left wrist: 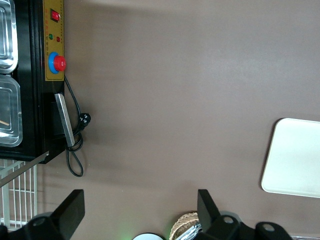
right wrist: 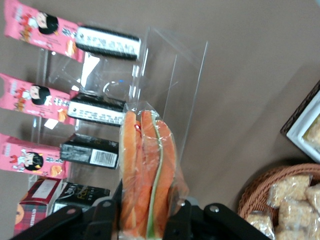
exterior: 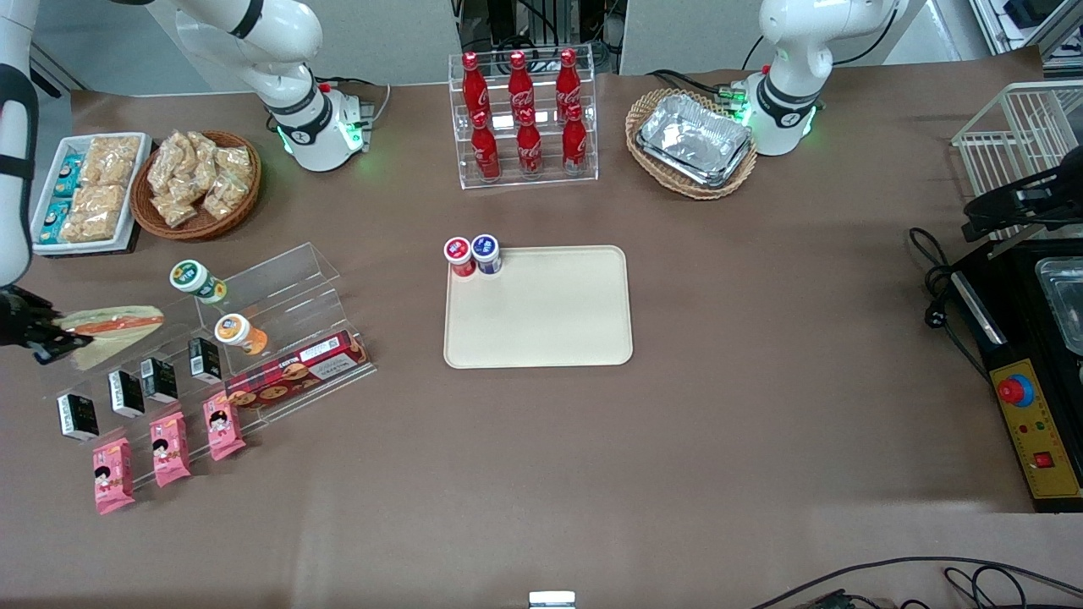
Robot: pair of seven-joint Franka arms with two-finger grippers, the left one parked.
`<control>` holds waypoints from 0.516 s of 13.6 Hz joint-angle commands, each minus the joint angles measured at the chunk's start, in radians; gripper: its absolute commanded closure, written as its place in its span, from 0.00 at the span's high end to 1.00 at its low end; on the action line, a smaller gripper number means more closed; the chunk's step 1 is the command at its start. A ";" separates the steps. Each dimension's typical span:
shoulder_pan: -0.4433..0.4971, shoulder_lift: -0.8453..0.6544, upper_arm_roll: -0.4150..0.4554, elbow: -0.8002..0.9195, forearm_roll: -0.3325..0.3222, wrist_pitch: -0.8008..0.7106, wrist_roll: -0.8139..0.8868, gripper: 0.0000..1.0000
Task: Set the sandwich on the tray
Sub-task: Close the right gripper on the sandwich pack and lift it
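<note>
1. While the cream tray (exterior: 538, 308) sits mid-frame in the front view, only two capped cups, one red (exterior: 459, 255) and one blue (exterior: 486, 252), stand at its upper left corner.
2. At the upper left of that view, a white bin (exterior: 85, 188) holds snack packets, and a wicker basket (exterior: 196, 183) beside it holds bagged tan snacks.
3. At upper right of center, another wicker basket (exterior: 692, 144) holds stacked foil trays.
4. A clear rack (exterior: 523, 118) at top center holds six red Coca-Cola bottles.
5. At the left edge, the gripper (exterior: 42, 338) is clamped on the sandwich (exterior: 114, 326), above the clear stepped display stand (exterior: 254, 338); the wrist view shows the fingers (right wrist: 102, 220) pressing the wrapped wedge (right wrist: 147, 175) on both sides.
6. Black cartons (right wrist: 90, 154) carry a barcode; their lettering is unreadable.
</note>
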 commanded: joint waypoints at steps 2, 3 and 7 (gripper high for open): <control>-0.026 -0.001 0.004 0.101 -0.007 -0.049 -0.143 0.27; -0.028 -0.001 0.002 0.131 -0.010 -0.080 -0.179 0.27; -0.020 -0.005 0.012 0.194 -0.008 -0.111 -0.345 0.27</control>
